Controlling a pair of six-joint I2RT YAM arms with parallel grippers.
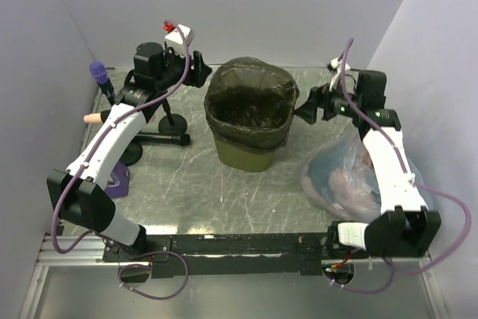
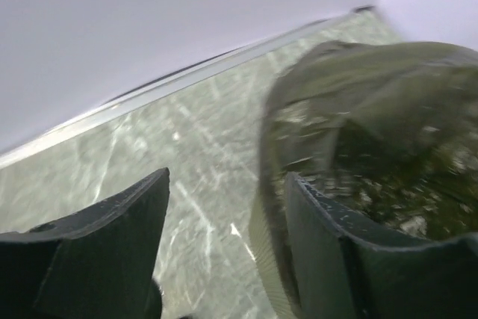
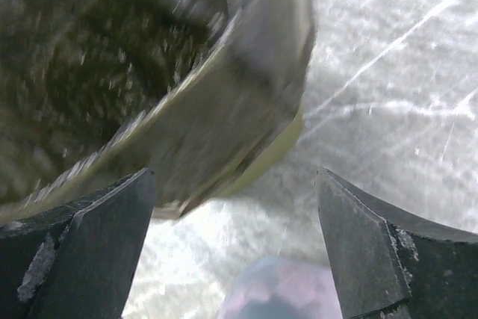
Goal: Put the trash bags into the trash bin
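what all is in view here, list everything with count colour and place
trash bin: one, olive green, centre
trash bag: one, dark grey-black, lining the bin, folded over its rim
clear bag: one, bluish with pinkish contents, near right
microphone: one, purple head on a black stand, far left
purple object: one, left edge, too small to identify
table: one, grey-green marbled
left arm, right arm: white and black, bases at near edge
left tool: open, beside the bin's left rim
right tool: open, beside the bin's right rim
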